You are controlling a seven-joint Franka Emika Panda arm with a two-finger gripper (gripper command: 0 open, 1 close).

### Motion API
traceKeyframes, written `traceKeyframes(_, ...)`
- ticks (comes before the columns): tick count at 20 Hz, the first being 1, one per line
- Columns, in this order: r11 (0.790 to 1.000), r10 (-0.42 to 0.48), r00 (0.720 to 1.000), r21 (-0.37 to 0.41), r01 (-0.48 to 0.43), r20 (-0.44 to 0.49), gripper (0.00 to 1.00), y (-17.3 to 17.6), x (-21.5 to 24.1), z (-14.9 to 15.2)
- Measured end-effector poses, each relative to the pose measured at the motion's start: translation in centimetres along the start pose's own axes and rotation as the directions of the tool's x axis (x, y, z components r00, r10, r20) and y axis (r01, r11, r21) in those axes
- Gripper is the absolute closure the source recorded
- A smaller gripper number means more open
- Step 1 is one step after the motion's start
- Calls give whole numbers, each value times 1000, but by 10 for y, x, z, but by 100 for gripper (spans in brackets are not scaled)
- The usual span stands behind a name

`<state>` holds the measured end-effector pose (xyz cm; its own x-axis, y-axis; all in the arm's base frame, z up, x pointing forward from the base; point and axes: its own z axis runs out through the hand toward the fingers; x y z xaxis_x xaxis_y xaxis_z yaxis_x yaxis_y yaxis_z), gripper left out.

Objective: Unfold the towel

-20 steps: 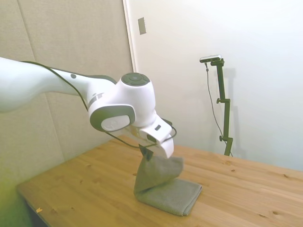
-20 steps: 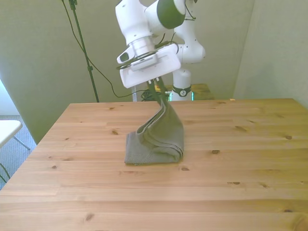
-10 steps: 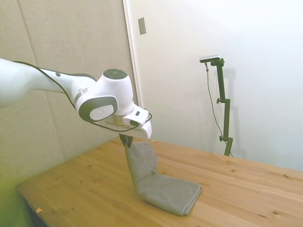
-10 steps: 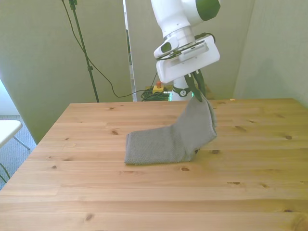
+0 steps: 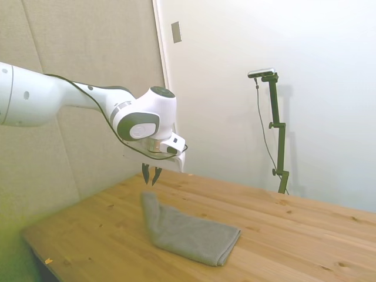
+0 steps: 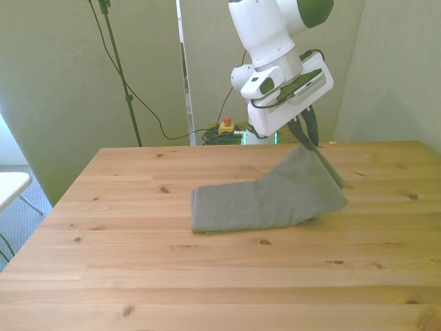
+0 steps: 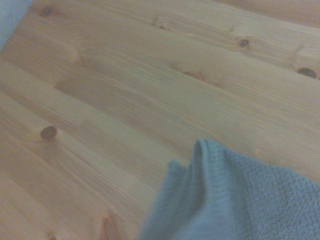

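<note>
Gripper [image 5: 151,179]: we see the fingers parted, tips pointing down, nothing between them.
Towel [image 5: 188,234]: spread long on the table [image 5: 305,235], just below the gripper; its nearest end is rumpled and raised.
Wrist view: towel [image 7: 240,200] edge bunched, blurred.

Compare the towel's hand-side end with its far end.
Hand-side end: humped up off the table; far end: flat on it. Hand-side end is rumpled; far end's edge is straight. Both plain grey; the hand grips neither.
</note>
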<state>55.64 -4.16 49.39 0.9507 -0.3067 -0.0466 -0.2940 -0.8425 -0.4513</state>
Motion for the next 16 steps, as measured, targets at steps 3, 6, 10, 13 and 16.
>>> traceKeyframes(3, 1000, 9, 1000, -2, -9, 22, 0, 0, 3, -3)
traceKeyframes(6, 990, 111, 993, -78, -114, -48, 0, -2, 9, -6)
traceKeyframes(10, 949, 245, 959, -169, -268, -146, 0, -18, -16, 18)
traceKeyframes(13, 894, 347, 913, -217, -392, -217, 0, -19, -64, 9)
traceKeyframes(16, 826, 436, 850, -244, -509, -297, 0, -7, -114, -9)
